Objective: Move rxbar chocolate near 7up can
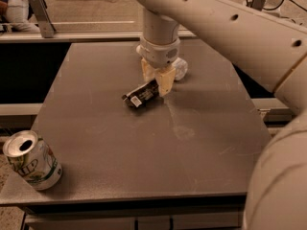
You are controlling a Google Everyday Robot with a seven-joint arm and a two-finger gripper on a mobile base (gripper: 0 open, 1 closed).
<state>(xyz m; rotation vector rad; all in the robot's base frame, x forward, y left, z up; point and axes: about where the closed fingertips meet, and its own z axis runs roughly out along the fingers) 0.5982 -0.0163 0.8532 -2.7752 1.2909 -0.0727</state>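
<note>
Plastic bottle [180, 69] behind tool [157, 83] on rxbar [140, 96]

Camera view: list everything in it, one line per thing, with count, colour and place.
rxbar chocolate: one, black with a white label patch, held just above mid-table, its right end at the gripper.
7up can: one, white and green with a silver top, on the table's near-left corner.
plastic bottle: one, clear, on the table just behind the gripper.
table: one, dull grey-brown, filling most of the view.
gripper: one, pale tan, shut on the bar's right end just above the table.
arm: one, off-white, reaching in from the right and down to the gripper.
</note>
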